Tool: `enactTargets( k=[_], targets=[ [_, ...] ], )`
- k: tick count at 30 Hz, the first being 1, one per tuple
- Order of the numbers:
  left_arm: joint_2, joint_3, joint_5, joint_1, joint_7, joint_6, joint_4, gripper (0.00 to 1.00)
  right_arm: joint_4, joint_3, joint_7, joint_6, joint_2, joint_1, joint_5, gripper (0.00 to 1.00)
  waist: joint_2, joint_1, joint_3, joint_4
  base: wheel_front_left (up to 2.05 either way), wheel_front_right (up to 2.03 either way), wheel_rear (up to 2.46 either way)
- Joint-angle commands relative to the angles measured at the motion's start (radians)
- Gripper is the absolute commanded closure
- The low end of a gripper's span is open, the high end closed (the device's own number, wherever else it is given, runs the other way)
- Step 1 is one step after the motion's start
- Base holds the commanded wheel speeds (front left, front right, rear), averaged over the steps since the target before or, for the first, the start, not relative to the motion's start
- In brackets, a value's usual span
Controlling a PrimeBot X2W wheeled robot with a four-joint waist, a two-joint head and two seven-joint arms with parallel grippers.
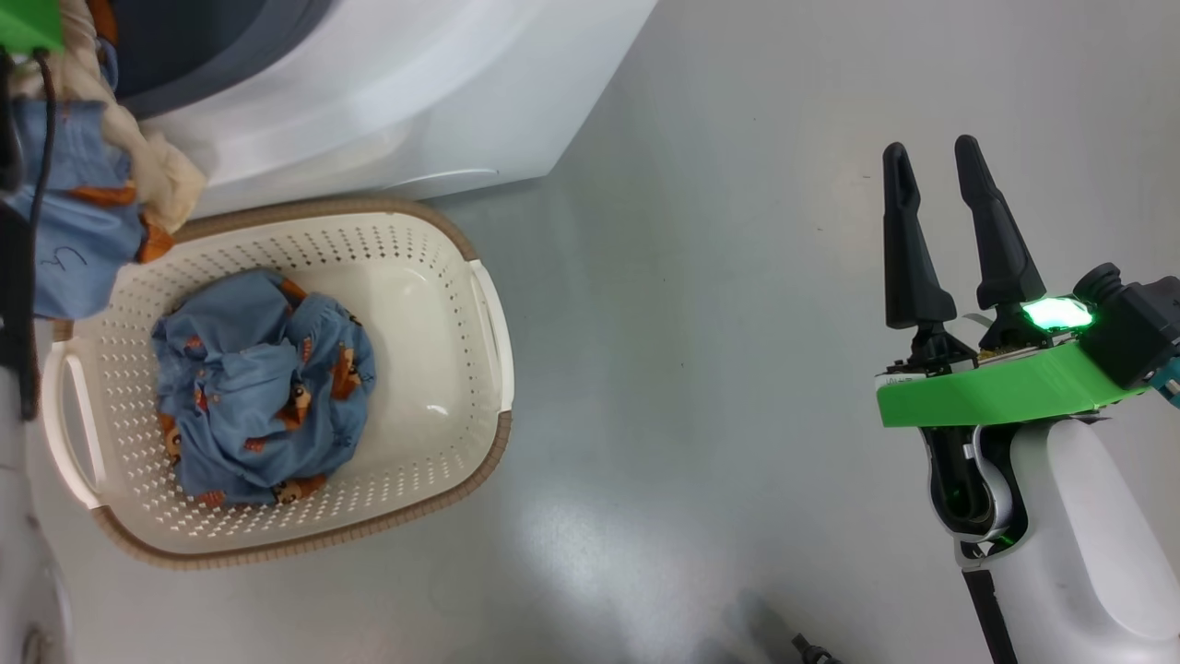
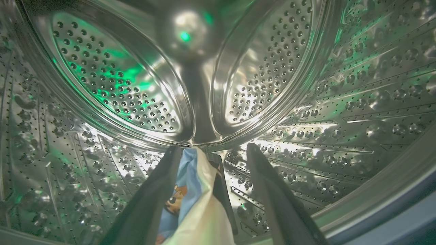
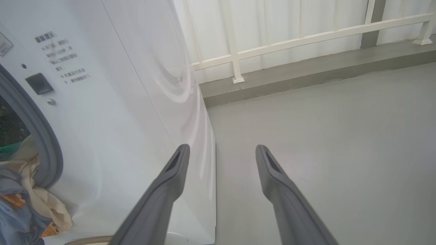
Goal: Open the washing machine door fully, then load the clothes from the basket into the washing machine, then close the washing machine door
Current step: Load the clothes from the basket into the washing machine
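**Head view.** The basket (image 1: 419, 369) stands on the grey floor (image 1: 737, 323) just in front of the washer (image 1: 396, 83), with its far rim close to the machine's lower front. A crumpled blue garment (image 1: 263, 387) with orange prints lies in the basket, toward its left side. At the view's left edge a second garment (image 1: 83, 212), blue, cream and orange, hangs from the washer's opening to just above the basket's far left corner. The right gripper (image 1: 931, 152) is well to the right of the basket, over the floor. Its two fingers are apart and grip nothing. A green light (image 1: 1056, 314) glows at its base.

**Left wrist view.** The left gripper (image 2: 213, 149) is inside the steel drum (image 2: 102, 85) and points at the perforated back wall. Its fingers are spread. The second garment runs up between them, lying against the finger on the view's left and clear of the other finger, so the tips do not pinch it. Green reflections show on the drum wall.

**Right wrist view.** The right gripper's fingers point past the washer's front corner toward the floor and a white railing (image 3: 306, 35), with an open gap between them. At the left, a grey gasket (image 3: 44, 146) rings the washer's opening. The second garment spills over its lower edge and hangs down the white front. A short stretch of the basket's brown rim shows at the bottom edge.
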Motion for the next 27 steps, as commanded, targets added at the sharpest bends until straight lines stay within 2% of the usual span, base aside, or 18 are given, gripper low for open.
enactTargets(
  k=[1, 7, 27],
  targets=[
    [0.037, 0.021, 0.004, 0.031, -0.005, 0.010, -0.051, 0.00, -0.024, 0.014, -0.008, 0.004, -0.004, 0.027, -0.012, 0.00, 0.0000, 0.0000, 0.000, 0.001, 0.00, 0.00, 0.00],
    [0.017, 0.093, 0.019, 0.129, -0.005, 0.024, -0.174, 0.00, -0.024, 0.007, -0.008, 0.004, -0.004, 0.027, -0.018, 0.00, 0.0000, 0.0000, -0.005, 0.009, 0.00, 0.00, 0.00],
    [-0.104, 0.231, 0.120, 0.416, -0.005, -0.014, -0.365, 0.00, 0.004, -0.023, -0.008, 0.004, -0.009, 0.060, -0.062, 0.00, 0.0000, 0.0000, -0.132, 0.072, 0.00, 0.00, 0.00]
  ],
)
